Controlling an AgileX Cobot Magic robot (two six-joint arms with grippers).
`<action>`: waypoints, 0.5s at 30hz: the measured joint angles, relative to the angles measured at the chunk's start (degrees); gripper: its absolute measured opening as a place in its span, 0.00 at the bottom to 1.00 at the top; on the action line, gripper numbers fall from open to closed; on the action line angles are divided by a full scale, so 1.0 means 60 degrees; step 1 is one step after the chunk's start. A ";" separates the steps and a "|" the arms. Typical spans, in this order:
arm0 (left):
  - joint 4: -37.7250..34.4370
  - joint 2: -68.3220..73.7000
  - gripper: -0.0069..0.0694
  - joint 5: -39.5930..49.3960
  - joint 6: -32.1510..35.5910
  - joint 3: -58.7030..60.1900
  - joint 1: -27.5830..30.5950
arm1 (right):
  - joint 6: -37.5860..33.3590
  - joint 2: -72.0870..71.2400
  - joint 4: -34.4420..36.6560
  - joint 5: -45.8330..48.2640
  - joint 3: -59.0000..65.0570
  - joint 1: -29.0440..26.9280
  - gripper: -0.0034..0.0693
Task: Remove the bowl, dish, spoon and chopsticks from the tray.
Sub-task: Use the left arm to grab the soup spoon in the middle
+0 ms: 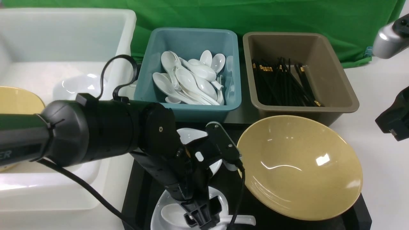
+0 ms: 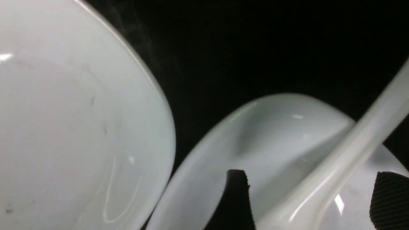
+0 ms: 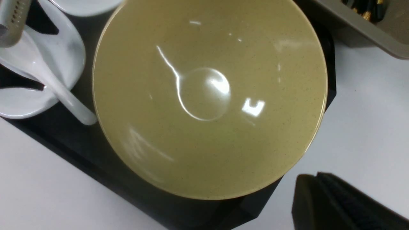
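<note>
The mustard-yellow bowl (image 1: 300,166) sits on the right side of the black tray (image 1: 361,212), empty. A white dish (image 1: 161,204) at the tray's near left holds the white spoon (image 1: 171,214), whose handle points right. My left gripper (image 1: 203,220) is down over that dish and open. In the left wrist view its fingers (image 2: 238,198) stand on either side of the spoon's handle (image 2: 335,179), apart from it. A second white dish (image 1: 191,135) lies behind, partly hidden by the arm. My right gripper (image 3: 307,176) hangs shut and empty over the table right of the bowl (image 3: 207,95). No chopsticks show on the tray.
Behind the tray, a teal bin (image 1: 190,108) holds several white spoons and a brown bin (image 1: 348,95) holds several black chopsticks. A big white tub (image 1: 124,38) at the left holds a yellow bowl (image 1: 16,100) and a white dish. White table lies right of the tray.
</note>
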 joint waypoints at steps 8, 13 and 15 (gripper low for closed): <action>-0.0172 0.0520 0.75 -0.0016 0.0019 0.0000 -0.0135 | 0.0000 0.0000 0.0000 -0.0041 0.0000 0.0000 0.04; -0.0172 0.0741 0.67 -0.0118 0.0164 0.0000 -0.0135 | 0.0000 0.0000 0.0000 -0.0095 0.0000 0.0000 0.04; -0.0206 0.0828 0.62 -0.0189 0.0207 -0.0009 -0.0135 | 0.0000 0.0000 0.0000 -0.0179 0.0000 0.0000 0.04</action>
